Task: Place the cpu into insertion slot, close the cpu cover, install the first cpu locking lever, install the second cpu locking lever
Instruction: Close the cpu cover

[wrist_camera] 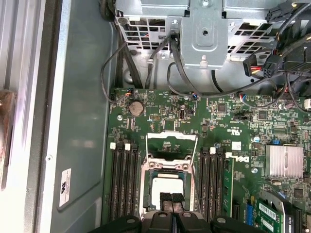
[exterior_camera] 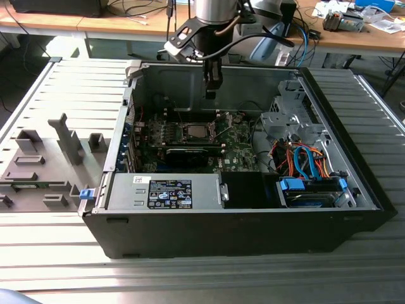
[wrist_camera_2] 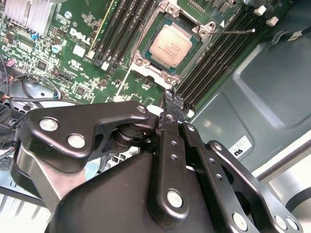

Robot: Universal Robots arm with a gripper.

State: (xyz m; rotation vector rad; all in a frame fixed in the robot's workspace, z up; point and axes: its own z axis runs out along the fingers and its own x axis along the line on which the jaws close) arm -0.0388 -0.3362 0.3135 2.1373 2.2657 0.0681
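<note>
The cpu (wrist_camera_2: 170,45) (wrist_camera: 167,185) (exterior_camera: 193,132), a small square chip with a silver-grey top, lies flat in the insertion slot (wrist_camera_2: 193,46) (wrist_camera: 147,184) on the green board. The cpu cover (wrist_camera: 171,137), a silvery frame plate, is swung back from the slot on its hinge. A thin wire locking lever (wrist_camera_2: 233,31) stands free beside the slot. My gripper (wrist_camera_2: 172,101) (wrist_camera: 172,198) (exterior_camera: 212,81) hangs above the board, just off the slot's edge, touching nothing. It is shut with nothing between its fingers.
Long black memory slots (wrist_camera: 122,179) (wrist_camera: 212,177) flank the insertion slot on both sides. A finned heatsink (wrist_camera: 283,161) and a graphics card (exterior_camera: 190,154) sit on the board. The drive cage (wrist_camera: 204,29), loose cables (exterior_camera: 304,158) and the case walls (exterior_camera: 221,82) hem the space in.
</note>
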